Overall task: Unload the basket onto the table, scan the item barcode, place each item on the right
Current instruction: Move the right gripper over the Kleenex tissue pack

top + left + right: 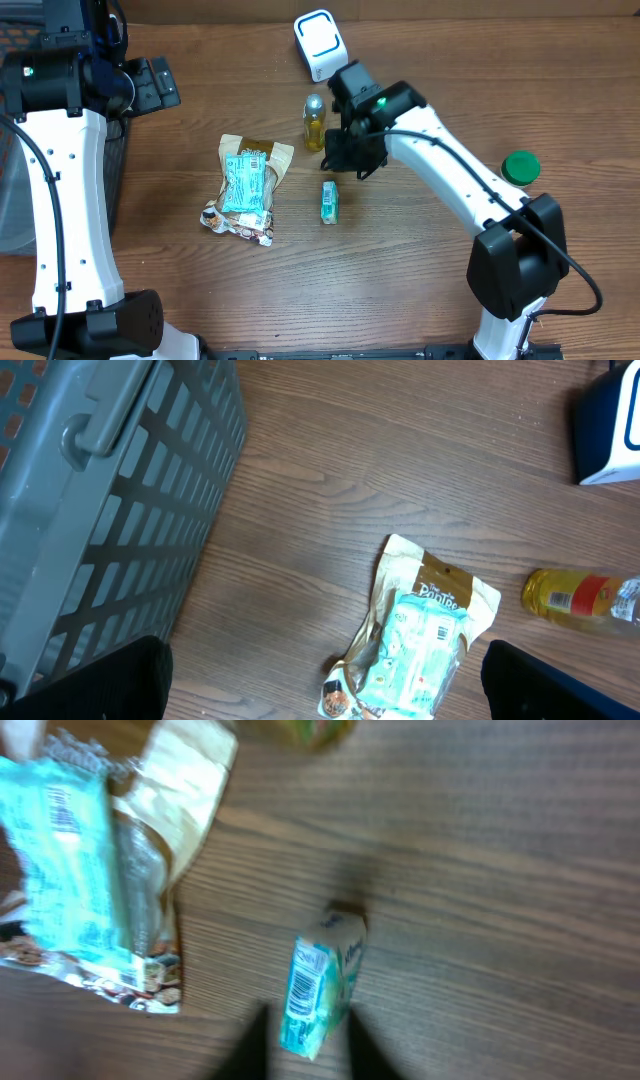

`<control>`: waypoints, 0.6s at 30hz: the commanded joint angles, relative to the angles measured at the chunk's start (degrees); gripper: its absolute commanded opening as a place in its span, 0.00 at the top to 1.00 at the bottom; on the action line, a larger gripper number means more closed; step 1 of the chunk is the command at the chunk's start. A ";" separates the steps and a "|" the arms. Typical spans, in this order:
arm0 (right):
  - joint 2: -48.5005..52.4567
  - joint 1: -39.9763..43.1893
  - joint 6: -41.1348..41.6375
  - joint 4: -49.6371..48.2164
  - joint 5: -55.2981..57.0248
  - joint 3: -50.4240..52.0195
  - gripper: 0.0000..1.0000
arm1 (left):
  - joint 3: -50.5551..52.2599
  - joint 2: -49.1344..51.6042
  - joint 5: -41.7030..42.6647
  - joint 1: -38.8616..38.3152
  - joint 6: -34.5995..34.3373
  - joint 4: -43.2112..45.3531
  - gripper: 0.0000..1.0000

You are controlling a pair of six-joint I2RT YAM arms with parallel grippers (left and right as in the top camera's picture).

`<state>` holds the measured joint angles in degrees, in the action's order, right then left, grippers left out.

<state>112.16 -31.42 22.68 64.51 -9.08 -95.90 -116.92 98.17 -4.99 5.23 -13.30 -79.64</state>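
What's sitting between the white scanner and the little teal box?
A small yellow bottle sits between the white scanner and the teal box. The overhead view shows it.

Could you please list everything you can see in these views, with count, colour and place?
scanner: one, white and blue, far centre of the table
bottle: one, yellow, standing just in front of the scanner
small box: one, teal, barcode showing, mid-table
snack packets: a pile of seemingly three, teal on top of tan and printed ones, left of the small box
round object: one, green, right side
basket: one, grey, left edge
table: one, brown wood
left end effector: one, black, open, by the basket
right end effector: one, black, shut, between bottle and small box
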 commanded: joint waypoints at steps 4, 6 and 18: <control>0.07 -0.02 4.63 -1.29 5.55 4.02 0.96 | -0.13 0.42 -0.31 -0.37 0.26 0.17 0.01; 0.07 -0.09 5.73 -1.49 5.53 5.55 0.96 | -0.13 0.44 -0.28 -0.37 0.26 0.17 0.00; 0.17 -1.42 6.10 -4.68 0.42 11.13 0.96 | -0.13 0.44 -0.28 -0.37 0.26 0.17 0.00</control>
<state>112.16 -31.88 28.29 60.07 -7.51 -85.62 -116.92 98.17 -5.02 5.23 -13.30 -79.64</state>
